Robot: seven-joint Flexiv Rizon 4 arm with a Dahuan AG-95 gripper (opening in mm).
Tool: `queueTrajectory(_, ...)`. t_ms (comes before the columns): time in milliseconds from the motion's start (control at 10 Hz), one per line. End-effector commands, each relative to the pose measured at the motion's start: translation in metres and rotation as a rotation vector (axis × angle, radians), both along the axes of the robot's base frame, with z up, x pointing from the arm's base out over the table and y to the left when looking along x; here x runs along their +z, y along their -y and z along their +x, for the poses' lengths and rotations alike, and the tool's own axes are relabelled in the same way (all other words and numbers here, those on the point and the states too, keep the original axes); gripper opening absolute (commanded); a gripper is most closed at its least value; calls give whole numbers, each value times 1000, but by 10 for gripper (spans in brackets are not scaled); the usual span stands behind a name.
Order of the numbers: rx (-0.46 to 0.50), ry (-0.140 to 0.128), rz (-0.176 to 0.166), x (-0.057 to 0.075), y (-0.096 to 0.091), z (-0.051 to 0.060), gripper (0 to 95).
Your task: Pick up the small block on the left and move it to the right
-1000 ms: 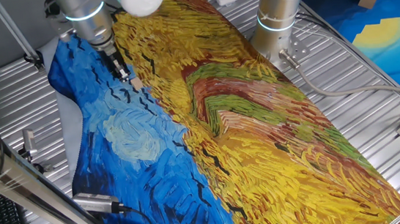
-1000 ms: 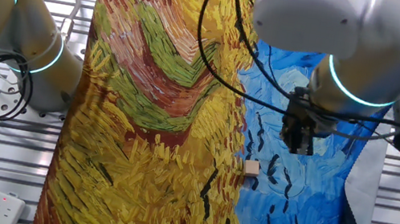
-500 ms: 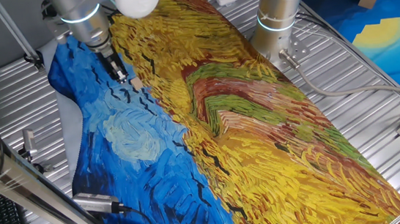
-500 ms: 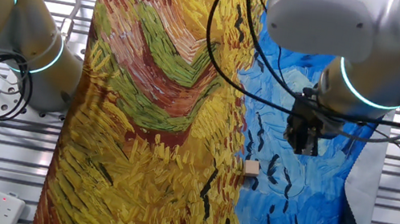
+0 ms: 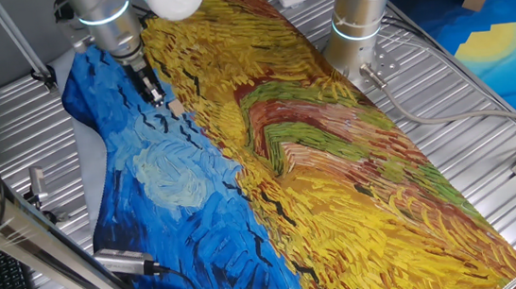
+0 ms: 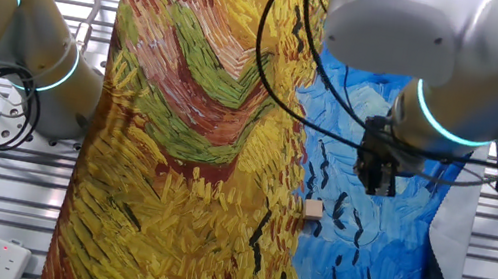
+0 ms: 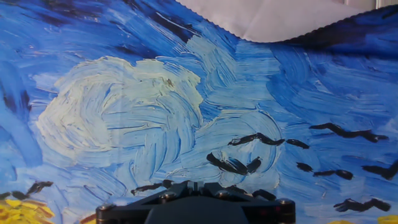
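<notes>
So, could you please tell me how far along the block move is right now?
Nothing looks done yet: the small block lies free on the painted cloth, at the yellow-blue boundary. In hand: the gripper hovers nearby, not over it. Left: lining up, grasping, carrying it right, and releasing.

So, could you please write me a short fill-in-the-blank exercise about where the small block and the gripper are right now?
1. The small block lies on the painted cloth where its yellow part meets the ____ part.
2. The gripper holds ____.
3. In the hand view, the small block is ____.

Missing words: blue; nothing; not visible
</notes>
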State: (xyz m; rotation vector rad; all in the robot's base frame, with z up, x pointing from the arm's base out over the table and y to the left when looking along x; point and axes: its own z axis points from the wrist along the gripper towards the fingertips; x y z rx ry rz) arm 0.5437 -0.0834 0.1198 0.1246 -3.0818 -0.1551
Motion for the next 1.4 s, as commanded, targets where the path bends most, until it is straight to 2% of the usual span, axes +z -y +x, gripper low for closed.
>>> queueTrajectory(100, -43, -37, -14, 0, -1, 2, 0)
queueTrajectory(200, -101, -87, -35, 0, -1, 2, 0)
queueTrajectory(300, -115, -92, -48, 0, -1, 2, 0)
queueTrajectory(700, -147, -70, -49, 0, -1, 2, 0)
queueTrajectory(1200, -154, -12, -40, 0, -1, 2, 0)
queueTrajectory(1400, -159, -11, -42, 0, -1, 2, 0)
